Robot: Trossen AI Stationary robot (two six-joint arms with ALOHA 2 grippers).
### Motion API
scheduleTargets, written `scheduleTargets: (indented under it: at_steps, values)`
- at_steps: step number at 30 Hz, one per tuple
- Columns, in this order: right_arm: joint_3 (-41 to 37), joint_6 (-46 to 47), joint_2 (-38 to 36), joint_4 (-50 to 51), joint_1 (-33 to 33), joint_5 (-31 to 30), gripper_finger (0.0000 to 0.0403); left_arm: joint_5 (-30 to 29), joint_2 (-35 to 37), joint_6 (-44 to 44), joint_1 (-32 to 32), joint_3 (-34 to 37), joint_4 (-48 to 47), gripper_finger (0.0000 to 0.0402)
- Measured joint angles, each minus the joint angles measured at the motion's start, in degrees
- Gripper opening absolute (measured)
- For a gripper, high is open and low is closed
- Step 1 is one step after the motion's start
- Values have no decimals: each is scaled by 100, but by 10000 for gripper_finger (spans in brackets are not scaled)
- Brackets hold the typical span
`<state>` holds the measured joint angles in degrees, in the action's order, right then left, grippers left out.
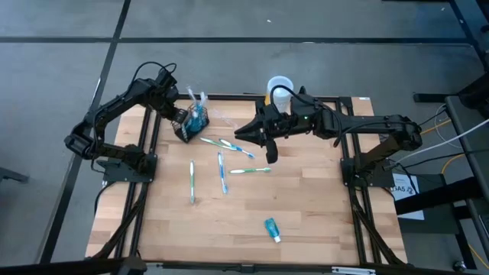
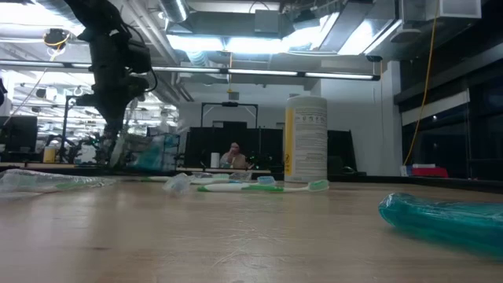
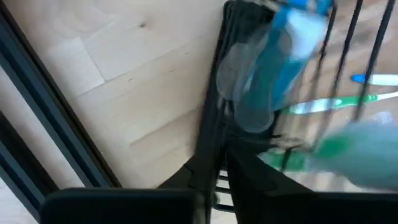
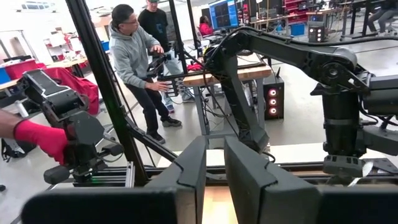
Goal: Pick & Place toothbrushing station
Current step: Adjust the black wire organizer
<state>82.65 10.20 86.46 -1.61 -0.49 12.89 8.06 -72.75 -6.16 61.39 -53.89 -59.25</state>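
High view: toothbrushing station [image 1: 189,124] near worktop's [image 1: 306,221] far-left corner, at left gripper [image 1: 177,118], jaws narrowly parted around its edge; grip uncertain.

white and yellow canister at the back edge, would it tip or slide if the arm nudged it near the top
The tall white cylindrical canister with a yellow stripe stands upright and is much taller than it is wide, so a nudge near the top would probably tip it rather than slide it. It looks like thin plastic or paper, so likely light. Once on its side, its round wall might let it roll across the light wooden table.
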Motion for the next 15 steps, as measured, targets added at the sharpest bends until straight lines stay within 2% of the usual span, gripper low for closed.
scheduleTargets:
  at_steps: [8, 15]
  values:
    - [-1, -11, 0, 4, -70, 15, 60, -19, 143, 136, -55, 0, -58, 87]
    - [0, -9, 0, 2, -125, 15, 60, -111, 540, 110, -52, 0, -70, 99]
